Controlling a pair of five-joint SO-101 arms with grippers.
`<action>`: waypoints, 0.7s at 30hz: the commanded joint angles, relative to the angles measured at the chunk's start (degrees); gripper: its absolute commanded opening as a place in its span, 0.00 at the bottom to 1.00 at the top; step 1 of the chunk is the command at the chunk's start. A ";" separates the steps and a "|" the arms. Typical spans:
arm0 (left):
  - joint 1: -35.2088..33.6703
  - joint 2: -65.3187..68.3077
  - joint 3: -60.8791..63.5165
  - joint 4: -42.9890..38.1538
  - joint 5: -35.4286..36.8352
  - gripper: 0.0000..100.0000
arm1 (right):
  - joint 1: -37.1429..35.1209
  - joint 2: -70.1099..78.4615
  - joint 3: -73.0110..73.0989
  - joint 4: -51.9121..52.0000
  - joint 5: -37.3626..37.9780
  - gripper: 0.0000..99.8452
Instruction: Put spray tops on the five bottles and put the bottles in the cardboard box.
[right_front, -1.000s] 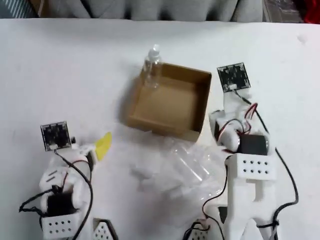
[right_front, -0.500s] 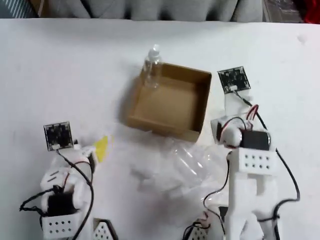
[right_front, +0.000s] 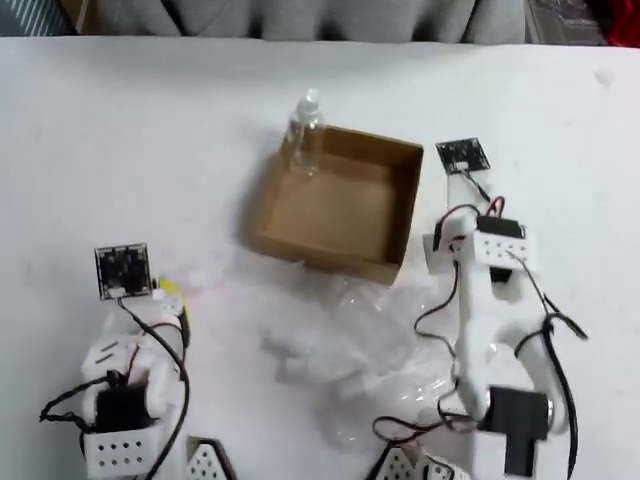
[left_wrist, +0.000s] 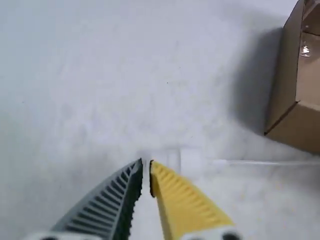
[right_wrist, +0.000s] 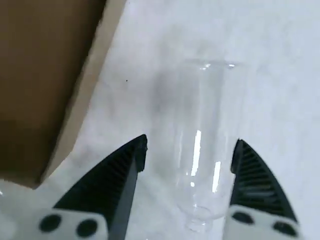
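Beside box (right_wrist: 45, 75) | bottle (right_wrist: 205, 125) between fingers (right_wrist: 125, 170) of released right hand (right_wrist: 190, 143) | left hand (left_wrist: 146, 165) clenched

Broad white matte tabletop (right_front: 150, 120), evenly lit with soft shadows, grey folded fabric (right_front: 330, 18) along far edge — striped cloth (right_front: 30, 15) at one corner

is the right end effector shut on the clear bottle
No, the right end effector is open wide, and the clear bottle lies in the gap between its two sides.
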 joint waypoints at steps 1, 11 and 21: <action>0.75 -0.31 -0.18 -1.41 -0.70 0.02 | 0.22 6.11 -4.13 -0.84 0.53 0.25; 0.75 -0.31 -0.18 -1.41 -0.79 0.02 | 0.75 17.71 -12.57 2.33 4.66 0.12; 0.40 -0.48 -0.18 -1.85 -0.97 0.02 | 4.09 12.44 -20.04 10.77 4.57 0.02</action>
